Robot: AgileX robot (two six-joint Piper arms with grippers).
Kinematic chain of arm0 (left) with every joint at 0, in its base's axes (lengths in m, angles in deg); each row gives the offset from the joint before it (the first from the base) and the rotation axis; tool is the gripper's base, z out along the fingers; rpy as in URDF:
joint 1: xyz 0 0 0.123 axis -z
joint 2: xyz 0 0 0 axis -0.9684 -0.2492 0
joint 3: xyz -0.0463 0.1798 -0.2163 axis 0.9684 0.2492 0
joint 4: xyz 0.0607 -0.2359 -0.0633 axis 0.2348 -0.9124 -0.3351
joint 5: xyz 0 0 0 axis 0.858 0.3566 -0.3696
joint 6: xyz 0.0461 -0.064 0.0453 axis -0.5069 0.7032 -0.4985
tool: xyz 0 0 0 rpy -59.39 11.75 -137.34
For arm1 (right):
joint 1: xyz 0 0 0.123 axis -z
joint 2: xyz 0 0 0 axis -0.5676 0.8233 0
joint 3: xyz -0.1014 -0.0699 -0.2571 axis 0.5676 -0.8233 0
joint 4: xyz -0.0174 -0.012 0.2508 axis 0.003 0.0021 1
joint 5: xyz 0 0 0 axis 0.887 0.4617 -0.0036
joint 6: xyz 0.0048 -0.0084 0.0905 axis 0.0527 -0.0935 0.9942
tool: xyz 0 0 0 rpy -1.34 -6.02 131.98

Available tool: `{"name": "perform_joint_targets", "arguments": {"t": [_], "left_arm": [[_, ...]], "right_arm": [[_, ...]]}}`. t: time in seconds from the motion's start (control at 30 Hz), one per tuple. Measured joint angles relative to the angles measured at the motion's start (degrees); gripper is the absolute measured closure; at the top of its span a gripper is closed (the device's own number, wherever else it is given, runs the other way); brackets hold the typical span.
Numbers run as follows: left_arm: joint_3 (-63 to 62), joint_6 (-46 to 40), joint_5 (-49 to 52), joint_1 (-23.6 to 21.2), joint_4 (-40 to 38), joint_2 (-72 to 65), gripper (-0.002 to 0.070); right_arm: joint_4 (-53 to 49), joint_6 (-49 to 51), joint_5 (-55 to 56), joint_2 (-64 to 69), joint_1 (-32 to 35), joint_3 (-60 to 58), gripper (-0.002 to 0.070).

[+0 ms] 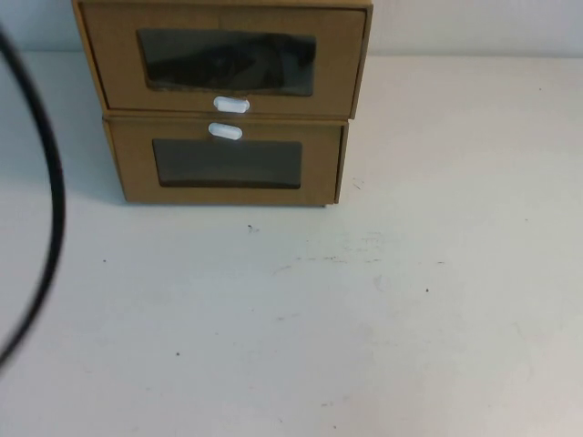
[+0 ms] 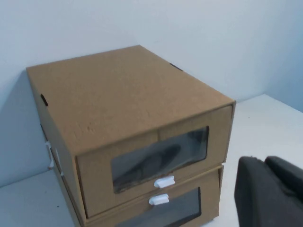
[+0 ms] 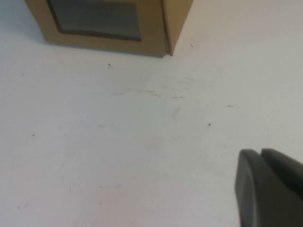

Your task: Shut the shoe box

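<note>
Two brown cardboard boxes are stacked at the back of the white table. The upper one is the shoe box [image 1: 228,64], with a clear window and a white pull tab [image 1: 231,105] below it; the left wrist view shows its front [image 2: 156,158] and tab [image 2: 164,182]. Its front panel sits about level with its sleeve. My left gripper [image 2: 265,161] hovers off the box's front right corner, fingers together, holding nothing. My right gripper [image 3: 260,152] hangs over bare table well in front of the boxes, shut and empty. Neither gripper shows in the high view.
The lower box [image 1: 228,164] has its white tab [image 1: 225,132] above its window; the right wrist view shows its corner [image 3: 109,23]. A black cable [image 1: 50,191] curves across the left of the high view. A pale wall stands behind the boxes.
</note>
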Motion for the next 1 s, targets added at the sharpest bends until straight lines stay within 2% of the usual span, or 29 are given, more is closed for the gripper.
{"name": "perform_joint_targets", "arguments": {"t": [0.27, 0.47, 0.6, 0.8, 1.0], "left_arm": [[35.5, -15.5, -15.5, 0.0, -10.9, 28.2, 0.0680], [50.9, -20.8, -24.6, 0.0, -14.7, 45.9, 0.0680], [58.4, -22.4, -30.0, 0.0, -15.6, 49.7, 0.0680], [68.6, -23.0, -36.9, 0.0, -17.0, 49.6, 0.0680], [74.1, -23.3, -47.7, 0.0, -25.2, 49.6, 0.0680]], "right_arm": [[1.1, 0.2, 3.4, -7.6, 0.0, -8.8, 0.0689], [2.0, 0.2, 10.3, -8.8, 0.0, -12.9, 0.0689], [2.1, 0.4, 18.4, -8.8, 0.0, -15.9, 0.0689], [2.1, 0.4, 36.4, -8.8, 0.0, -23.1, 0.0689], [2.1, 0.5, 43.0, -8.8, 0.0, -27.2, 0.0689]]}}
